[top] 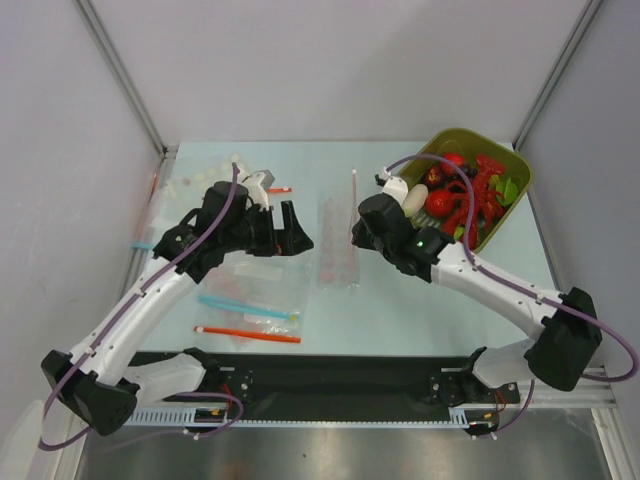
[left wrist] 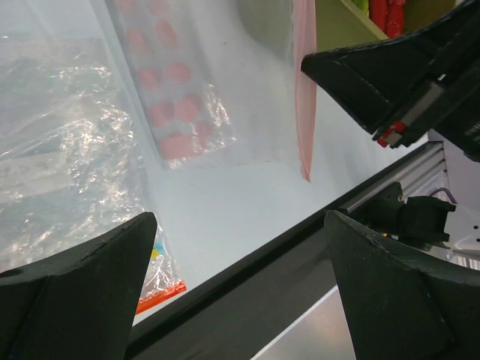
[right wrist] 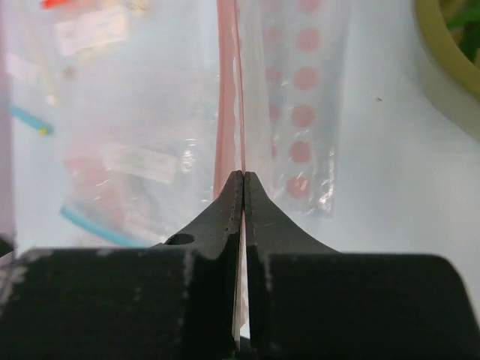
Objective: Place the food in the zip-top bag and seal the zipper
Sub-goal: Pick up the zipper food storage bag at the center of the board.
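The zip-top bag (top: 337, 250), clear and crinkly with red dots, lies mid-table. Its pale pink zipper (top: 353, 195) runs along its right side. My right gripper (top: 358, 232) is shut on the zipper (right wrist: 229, 90), fingertips (right wrist: 244, 180) pressed together on the strip. My left gripper (top: 298, 228) is open and empty just left of the bag (left wrist: 176, 105), with the zipper (left wrist: 304, 112) ahead of it. The red lobster (top: 482, 195), white radish (top: 413, 200) and red tomato (top: 440, 202) lie in the olive bin (top: 525, 175) at the back right.
Other clear bags lie at the left: one with an orange-red strip (top: 248, 335), one with a blue strip (top: 245, 305), and a pile (top: 195, 185) at the back left. A black rail (top: 340, 375) runs along the near edge.
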You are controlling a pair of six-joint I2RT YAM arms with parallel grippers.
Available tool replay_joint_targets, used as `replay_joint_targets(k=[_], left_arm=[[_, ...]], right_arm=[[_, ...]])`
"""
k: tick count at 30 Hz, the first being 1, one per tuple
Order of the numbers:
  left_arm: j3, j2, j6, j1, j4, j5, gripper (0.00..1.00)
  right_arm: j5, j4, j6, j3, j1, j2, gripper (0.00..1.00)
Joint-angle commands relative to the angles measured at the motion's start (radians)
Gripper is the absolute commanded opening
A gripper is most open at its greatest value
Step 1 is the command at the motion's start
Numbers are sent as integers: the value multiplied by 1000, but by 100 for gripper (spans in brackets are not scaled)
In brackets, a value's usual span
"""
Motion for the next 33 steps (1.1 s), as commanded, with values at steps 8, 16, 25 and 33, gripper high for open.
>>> replay_joint_targets(k=[8,16,25,33], left_arm=[[171,109,-83,-56,70,58,96],[306,207,-46,-95,7,-6,83],[383,277,-36,-143,-43,-94,66],[391,330,-31,-172,-39,-112,63]], right_arm=[[-207,165,-89,7,-20,-111,0],[-254,139,-109,52,-23,-122,0],[-238,87,-131,96,-23,-128,0],[-239,70,-150,109,-23,-134,0]])
